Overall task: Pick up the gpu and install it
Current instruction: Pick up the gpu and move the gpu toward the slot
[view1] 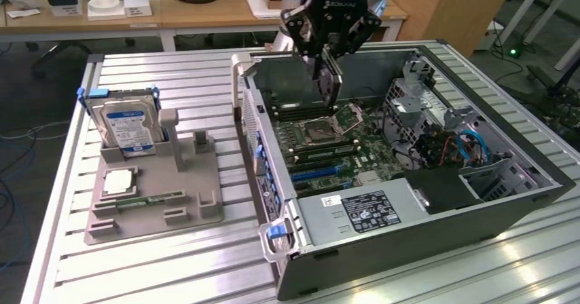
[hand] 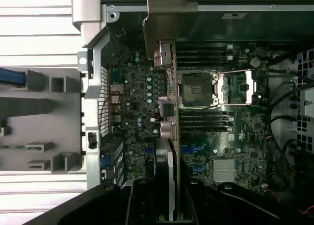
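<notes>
One pincer (view1: 327, 58) holds gpu (view1: 330, 85) edge-down above motherboard (view1: 340, 151).

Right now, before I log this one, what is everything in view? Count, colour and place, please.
table: one, silvery slats, under everything
case: one, dark grey, open, on the table at the exterior view's right
motherboard: one, green, inside the case
power supply: one, grey, black label, in the case
fixture: one, grey, on the table at the exterior view's left
hard drive: one, blue-white label, upright in the fixture
memory stick: one, green, lying in the fixture
gpu: one, dark, on edge above the motherboard
gripper: one, black, shut on the gpu
</notes>
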{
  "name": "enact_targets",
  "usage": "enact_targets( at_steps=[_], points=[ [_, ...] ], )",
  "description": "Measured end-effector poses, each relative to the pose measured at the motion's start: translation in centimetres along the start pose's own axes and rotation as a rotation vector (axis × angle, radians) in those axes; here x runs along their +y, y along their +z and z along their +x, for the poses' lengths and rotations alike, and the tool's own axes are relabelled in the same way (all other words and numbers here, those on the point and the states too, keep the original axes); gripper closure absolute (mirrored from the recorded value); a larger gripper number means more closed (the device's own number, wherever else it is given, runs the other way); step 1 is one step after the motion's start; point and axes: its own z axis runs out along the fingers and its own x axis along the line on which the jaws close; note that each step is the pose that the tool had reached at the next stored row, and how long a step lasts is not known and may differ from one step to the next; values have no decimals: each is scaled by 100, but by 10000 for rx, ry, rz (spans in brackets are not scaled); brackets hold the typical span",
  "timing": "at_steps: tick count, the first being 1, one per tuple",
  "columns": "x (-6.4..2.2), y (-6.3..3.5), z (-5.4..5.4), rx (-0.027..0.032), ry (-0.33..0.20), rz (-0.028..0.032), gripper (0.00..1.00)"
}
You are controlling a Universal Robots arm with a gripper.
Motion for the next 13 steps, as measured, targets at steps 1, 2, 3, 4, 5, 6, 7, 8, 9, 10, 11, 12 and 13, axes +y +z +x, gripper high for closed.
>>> enact_targets(
  at_steps=[1, 2, 3, 4, 5, 6, 7, 8, 9, 10, 11, 12, 13],
  points=[
    [1, 2, -40, 0, -2, 0, 72],
    [3, 3, -80, 0, 0, 0, 72],
    [5, 4, -120, 0, 0, -1, 72],
    [6, 6, -163, 0, 0, -1, 72],
    [7, 6, -206, 0, -1, -1, 72],
    [9, 7, -251, 0, 0, -1, 72],
    [11, 9, -297, -1, 0, -1, 72],
    [12, 10, -335, 0, -1, -1, 72],
    [13, 11, -370, 0, 0, -1, 72],
    [15, 12, -406, 0, 0, -1, 72],
    [16, 14, -445, 0, 1, -1, 72],
    [18, 15, -486, 0, 0, -1, 72],
    [19, 16, -528, 0, 1, 0, 72]
  ],
)
